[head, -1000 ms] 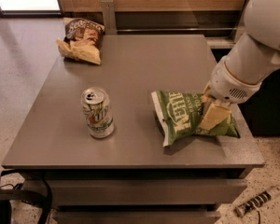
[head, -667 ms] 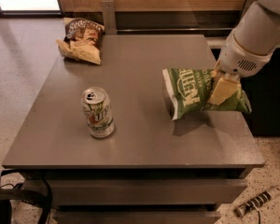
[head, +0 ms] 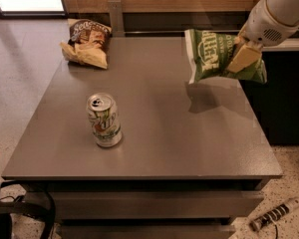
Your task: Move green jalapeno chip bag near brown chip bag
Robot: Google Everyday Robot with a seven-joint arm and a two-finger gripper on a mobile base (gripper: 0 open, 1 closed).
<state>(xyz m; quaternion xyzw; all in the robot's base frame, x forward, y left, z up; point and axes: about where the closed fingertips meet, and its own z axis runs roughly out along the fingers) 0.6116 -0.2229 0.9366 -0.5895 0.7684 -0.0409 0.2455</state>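
The green jalapeno chip bag (head: 214, 56) hangs in the air above the table's right side, casting a shadow on the tabletop below it. My gripper (head: 243, 55) is shut on the bag's right part, with a tan finger (head: 245, 58) lying across it. The white arm reaches in from the upper right corner. The brown chip bag (head: 88, 43) lies at the table's far left corner, dark brown on top and tan-yellow below. It is well apart from the green bag.
A green-and-white soda can (head: 104, 120) stands upright on the grey table (head: 154, 148) toward the front left. A wooden wall and a post run behind the table. A dark cabinet stands to the right. A power strip (head: 274, 215) lies on the floor.
The gripper has lifted the green bag off the tabletop and carried it up and toward the back right. The can and brown bag have not moved.
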